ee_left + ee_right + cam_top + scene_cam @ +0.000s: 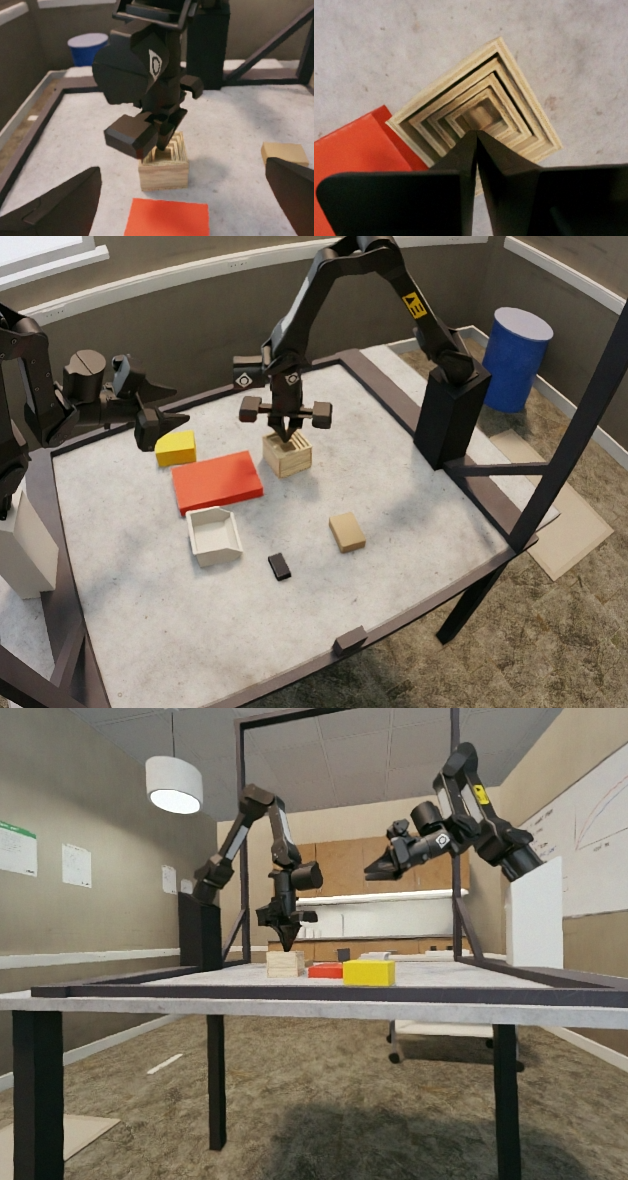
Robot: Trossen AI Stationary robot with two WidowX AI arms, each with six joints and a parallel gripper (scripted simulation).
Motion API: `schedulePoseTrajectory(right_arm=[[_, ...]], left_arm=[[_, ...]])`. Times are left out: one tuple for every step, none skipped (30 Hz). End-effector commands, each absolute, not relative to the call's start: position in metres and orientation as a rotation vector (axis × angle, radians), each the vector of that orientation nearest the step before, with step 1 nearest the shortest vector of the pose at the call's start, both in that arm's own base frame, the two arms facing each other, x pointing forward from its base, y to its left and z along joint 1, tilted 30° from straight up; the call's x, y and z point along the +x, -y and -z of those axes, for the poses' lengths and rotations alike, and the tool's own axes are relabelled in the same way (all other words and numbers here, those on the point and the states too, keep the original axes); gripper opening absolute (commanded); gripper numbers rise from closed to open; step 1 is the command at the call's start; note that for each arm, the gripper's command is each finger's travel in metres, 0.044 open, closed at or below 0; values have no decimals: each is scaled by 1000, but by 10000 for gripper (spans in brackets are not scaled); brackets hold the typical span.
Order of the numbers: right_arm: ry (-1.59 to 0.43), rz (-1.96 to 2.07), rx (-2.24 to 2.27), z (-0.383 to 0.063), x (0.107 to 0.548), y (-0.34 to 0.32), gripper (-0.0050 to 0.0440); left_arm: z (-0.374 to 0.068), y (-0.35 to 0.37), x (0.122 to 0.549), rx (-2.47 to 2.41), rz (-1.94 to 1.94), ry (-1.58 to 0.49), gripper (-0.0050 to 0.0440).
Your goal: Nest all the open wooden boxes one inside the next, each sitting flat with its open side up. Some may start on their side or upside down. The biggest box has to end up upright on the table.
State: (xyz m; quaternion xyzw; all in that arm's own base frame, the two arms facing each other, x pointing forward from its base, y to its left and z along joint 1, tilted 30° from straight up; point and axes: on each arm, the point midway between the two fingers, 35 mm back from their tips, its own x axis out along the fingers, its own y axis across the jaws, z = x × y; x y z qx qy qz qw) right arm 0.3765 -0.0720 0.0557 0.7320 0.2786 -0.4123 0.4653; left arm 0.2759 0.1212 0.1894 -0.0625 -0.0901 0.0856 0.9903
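Boxes (pixel 295 462) (pixel 284 964) (pixel 164 176) (pixel 524 87) nested (seemingly flat), open side up
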Motion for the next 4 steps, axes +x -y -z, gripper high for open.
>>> schedulePoseTrajectory(right_arm=[[-738, 872, 1622, -77, 378, 75, -50], [-753, 849, 1582, -78, 377, 75, -50], [-767, 827, 1542, -79, 376, 75, -50], [-780, 804, 1502, -80, 376, 75, -50]], left_arm=[[-190, -122, 276, -128, -173, 183, 400], [-190, -122, 276, -128, -173, 183, 400], [-190, -122, 276, -128, -173, 183, 400], [-190, -122, 276, -128, -173, 183, 400]])
